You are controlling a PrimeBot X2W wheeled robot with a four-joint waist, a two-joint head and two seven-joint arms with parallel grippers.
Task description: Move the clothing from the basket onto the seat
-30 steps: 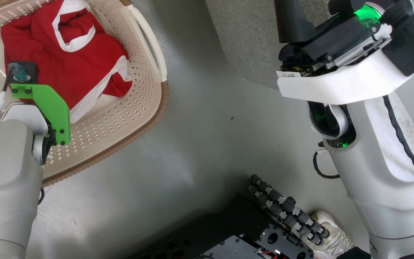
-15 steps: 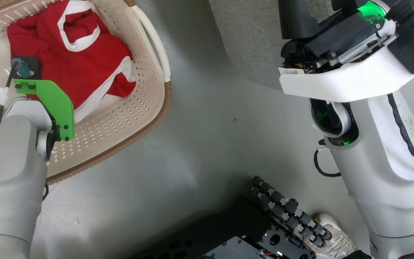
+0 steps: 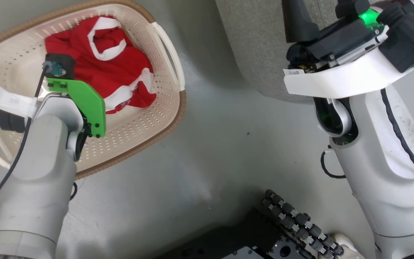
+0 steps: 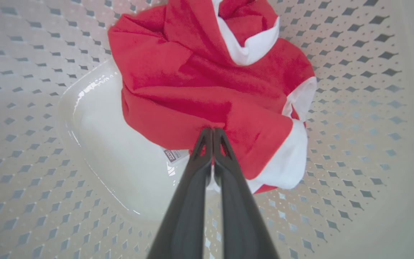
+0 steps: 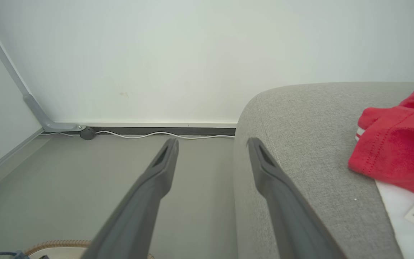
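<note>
A smooth grey floor (image 3: 210, 144) ran under everything, with a plain white wall (image 5: 192, 54) behind. One soft red garment with white trim (image 4: 199, 82) lay crumpled in the small cream perforated plastic basket with a brown woven rim (image 3: 149, 122). Another red garment with a white label (image 5: 401, 151) rested on the large grey fabric seat cushion (image 5: 300, 126), so the job looked partly done. Carrying the basket piece across seemed to be what was left. The left pincer (image 4: 213, 131) was clenched, tips together at a fold of that piece; whether cloth was caught I could not tell. The right pincer (image 5: 212, 142) hung released by the seat's rounded corner. The left wrist view gave the tip contact that the forearm covered in the head view, the right wrist view gave the garment on the cushion, and the head view set basket and seat well apart
</note>
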